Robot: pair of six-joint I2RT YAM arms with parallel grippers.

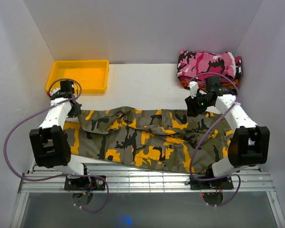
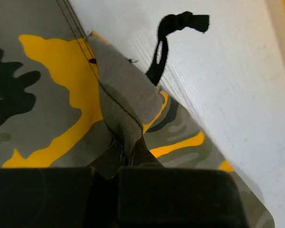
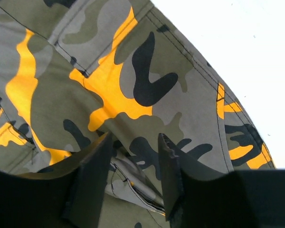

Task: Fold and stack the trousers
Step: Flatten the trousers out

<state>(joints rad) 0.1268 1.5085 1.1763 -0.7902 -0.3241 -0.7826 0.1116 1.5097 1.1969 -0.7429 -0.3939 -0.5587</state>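
The camouflage trousers (image 1: 142, 137) lie spread lengthwise across the white table (image 1: 142, 80), between my two arms. My left gripper (image 1: 75, 108) is at their far left corner. In the left wrist view it (image 2: 123, 156) is shut on a pinched-up fold of the olive cloth (image 2: 123, 118), and a black drawstring (image 2: 166, 42) trails onto the table. My right gripper (image 1: 195, 108) hovers over the trousers' far right edge. In the right wrist view it (image 3: 135, 161) stands open, its fingers (image 3: 92, 175) held above the cloth of the trousers (image 3: 133, 85).
A yellow tray (image 1: 78, 76) stands at the back left. A folded pink, white and black camouflage garment (image 1: 206, 64) lies at the back right on top of an orange-red one (image 1: 183, 84). White walls close in the table on three sides.
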